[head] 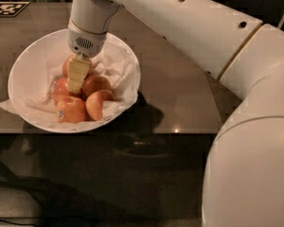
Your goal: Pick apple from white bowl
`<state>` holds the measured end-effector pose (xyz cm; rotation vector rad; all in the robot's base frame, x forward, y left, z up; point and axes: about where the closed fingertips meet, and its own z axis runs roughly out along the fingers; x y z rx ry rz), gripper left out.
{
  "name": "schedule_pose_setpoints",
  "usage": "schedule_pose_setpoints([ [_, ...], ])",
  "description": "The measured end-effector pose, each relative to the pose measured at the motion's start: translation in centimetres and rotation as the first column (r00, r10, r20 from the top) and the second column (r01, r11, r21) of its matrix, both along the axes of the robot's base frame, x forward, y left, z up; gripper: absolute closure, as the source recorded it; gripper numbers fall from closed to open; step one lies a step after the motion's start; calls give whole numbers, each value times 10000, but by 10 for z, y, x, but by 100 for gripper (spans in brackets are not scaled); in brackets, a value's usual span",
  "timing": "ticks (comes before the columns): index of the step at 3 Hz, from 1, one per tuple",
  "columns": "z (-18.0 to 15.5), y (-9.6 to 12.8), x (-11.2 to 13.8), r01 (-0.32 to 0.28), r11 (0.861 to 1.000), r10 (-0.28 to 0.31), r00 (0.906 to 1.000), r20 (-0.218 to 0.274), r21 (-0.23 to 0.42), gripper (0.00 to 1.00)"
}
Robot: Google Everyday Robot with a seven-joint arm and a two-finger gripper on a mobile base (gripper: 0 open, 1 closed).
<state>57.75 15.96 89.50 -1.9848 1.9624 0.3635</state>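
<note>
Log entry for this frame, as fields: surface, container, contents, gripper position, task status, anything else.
surface: brown table
container: white bowl, lined with crumpled white paper
contents: five apples in one cluster; the front-left one bears a sticker
gripper position: gripper lowered into the bowl, at the middle of the cluster
task status: no apple lifted out; all lie in the bowl
anything else: black-and-white marker on the table's far left corner
</note>
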Motion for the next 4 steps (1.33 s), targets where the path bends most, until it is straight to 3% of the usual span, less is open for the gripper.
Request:
schedule_pose_setpoints([
  [2,46,-14,4,175,9997,-157,9951,977,-183,100],
  [3,71,-25,6,655,9978,-636,9861,1538,-71,100],
  [4,87,-35,7,876,9960,-891,9814,1702,161,100],
])
